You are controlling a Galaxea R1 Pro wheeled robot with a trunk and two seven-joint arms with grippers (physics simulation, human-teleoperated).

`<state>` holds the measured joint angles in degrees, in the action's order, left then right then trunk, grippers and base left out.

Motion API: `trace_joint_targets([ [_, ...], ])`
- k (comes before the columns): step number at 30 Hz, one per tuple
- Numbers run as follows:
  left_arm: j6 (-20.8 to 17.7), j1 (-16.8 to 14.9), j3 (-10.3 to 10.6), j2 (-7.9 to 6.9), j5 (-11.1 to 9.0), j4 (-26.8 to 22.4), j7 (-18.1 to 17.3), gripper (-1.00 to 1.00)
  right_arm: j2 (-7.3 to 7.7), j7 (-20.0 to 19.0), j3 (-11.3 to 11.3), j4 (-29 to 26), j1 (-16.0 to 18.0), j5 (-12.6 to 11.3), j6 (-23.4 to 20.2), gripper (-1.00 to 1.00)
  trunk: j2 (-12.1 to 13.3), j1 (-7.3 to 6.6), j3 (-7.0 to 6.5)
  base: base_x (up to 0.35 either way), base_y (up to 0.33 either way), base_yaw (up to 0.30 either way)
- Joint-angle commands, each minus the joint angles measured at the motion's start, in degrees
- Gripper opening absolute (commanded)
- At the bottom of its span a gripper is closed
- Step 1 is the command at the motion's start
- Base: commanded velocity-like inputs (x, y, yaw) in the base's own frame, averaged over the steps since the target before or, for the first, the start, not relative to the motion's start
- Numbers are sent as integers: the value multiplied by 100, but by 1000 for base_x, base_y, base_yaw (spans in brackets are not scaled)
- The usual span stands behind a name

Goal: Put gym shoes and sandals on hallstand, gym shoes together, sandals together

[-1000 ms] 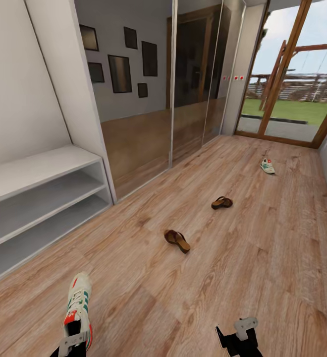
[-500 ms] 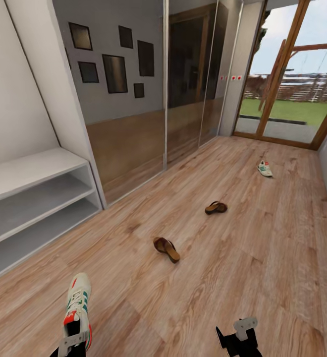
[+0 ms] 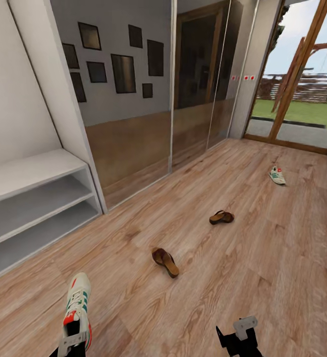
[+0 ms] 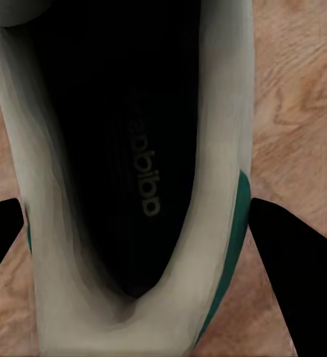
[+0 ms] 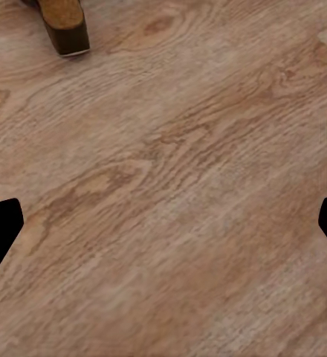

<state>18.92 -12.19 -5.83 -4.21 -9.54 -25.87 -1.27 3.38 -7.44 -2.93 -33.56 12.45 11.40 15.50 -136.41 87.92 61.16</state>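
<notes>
Presently, one gym shoe (image 3: 78, 303) sits at the left gripper (image 3: 73, 343), heel toward the robot, toe pointing away – long axis running straight out from the fingers. In the left wrist view the shoe opening (image 4: 145, 149) lies between the two dark fingertips (image 4: 293, 253), one each side of the heel; they stand well apart on either side and contact w/ the heel walls can't be confirmed, so whether it grips or merely straddles: can't tell. Whether the shoe is lifted or resting on the corridor floor (image 3: 262, 258) is likewise unclear.

Taking the hallstand (image 3: 34, 208) as ref: it stands to the left & ahead of this shoe, near, both shelf rows and bench top bare in what shows. The nearer sandal (image 3: 165, 261) lies out from the rack's end, toward mid-corridor; second sandal (image 3: 221, 216) beyond it, further from the rack; second gym shoe (image 3: 277, 175) farthest from the rack, well apart, toward the glazed door (image 3: 302, 89).

Right gripper (image 3: 239, 338) – fingers spread, nothing between them; right wrist view shows bare planks and a sandal end (image 5: 63, 26) at frame edge. Judgement: left arm is the nearer to the rack; the placing move turns on swinging the shoe leftward onto a shelf.
</notes>
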Motion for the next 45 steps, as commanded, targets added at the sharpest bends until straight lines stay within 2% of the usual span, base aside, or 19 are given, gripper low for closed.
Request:
trace_joint_targets([
  [1, 15, -2, -1, 0, -40, 2, -13, -100, -4, -35, -32, 0, 3, 38, 19, 100, -2, 2, 5, 280, -187, 17],
  [14, 15, -2, 3, 0, -42, -4, -13, -100, -4, -39, -32, 6, 3, 38, 24, 100, -2, 2, 5, 238, -205, 54],
  [29, 15, -2, -2, 0, -47, -5, -13, -100, -4, -39, -32, 9, 3, 38, 24, 100, -2, 2, 5, 120, -248, 264],
  [45, 15, -2, -6, 0, -42, -5, -13, -100, -4, -39, -32, 11, 3, 38, 24, 100, -2, 2, 5, 28, -22, 276],
])
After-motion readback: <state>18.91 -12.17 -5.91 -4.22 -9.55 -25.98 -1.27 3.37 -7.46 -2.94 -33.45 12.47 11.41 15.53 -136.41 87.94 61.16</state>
